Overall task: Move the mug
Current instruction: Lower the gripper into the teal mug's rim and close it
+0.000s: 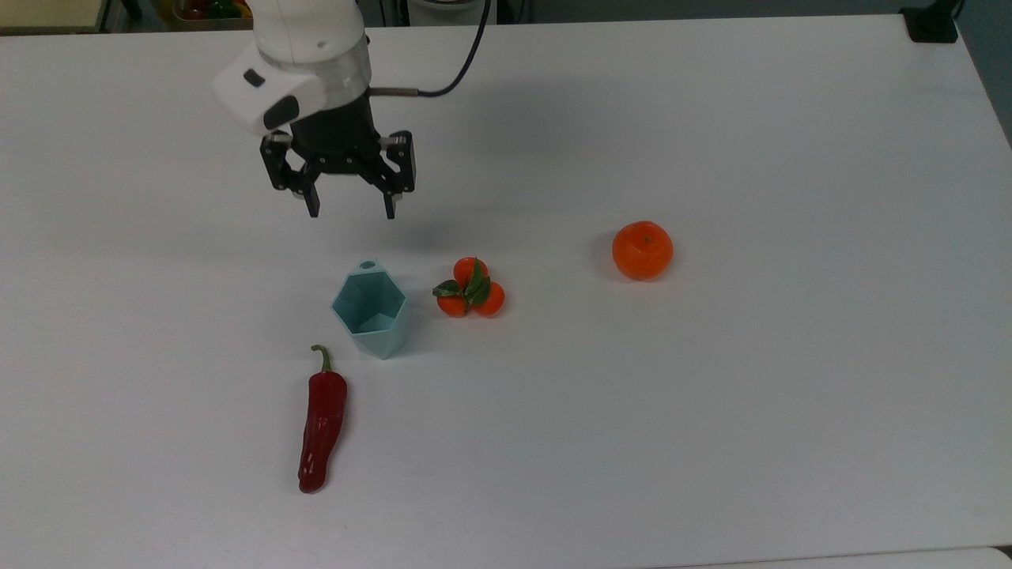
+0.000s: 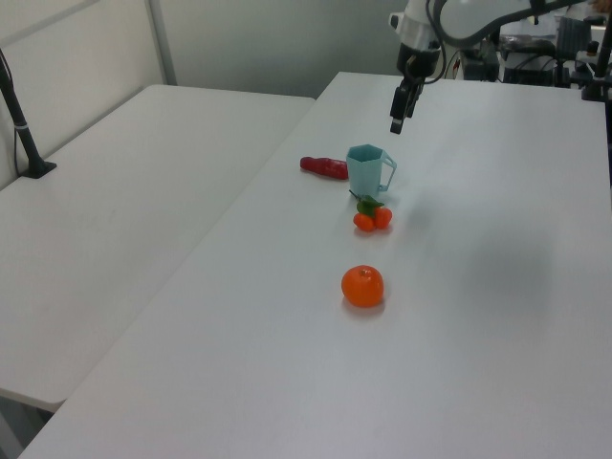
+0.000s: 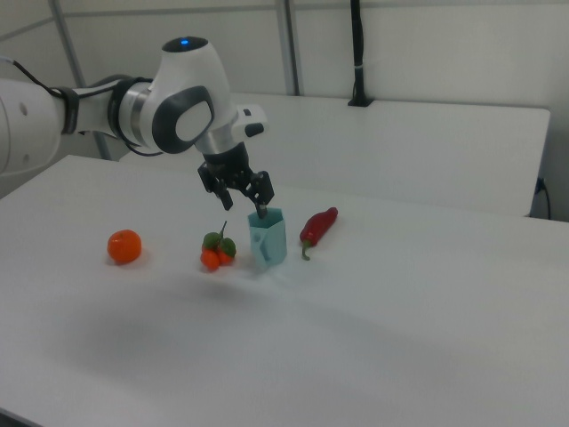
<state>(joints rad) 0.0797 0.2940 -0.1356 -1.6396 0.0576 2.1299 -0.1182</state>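
The mug [image 1: 370, 309] is a pale blue-teal faceted cup standing upright on the white table [image 1: 711, 411], its handle tab toward the top view's upper edge. It also shows in the left view as the mug [image 2: 367, 171] and in the right view as the mug [image 3: 268, 237]. My gripper [image 1: 352, 212] hangs open above the table, beyond the mug toward the top view's upper edge, fingers pointing down and holding nothing. In the left view the gripper [image 2: 397, 122] is above and behind the mug; in the right view the gripper [image 3: 244, 209] hovers over its rim.
A red chili pepper [image 1: 321, 420] lies near the mug toward the top view's lower left. A cluster of small oranges with leaves [image 1: 471, 288] sits just to the mug's right in the top view. A larger orange fruit [image 1: 642, 250] lies farther right.
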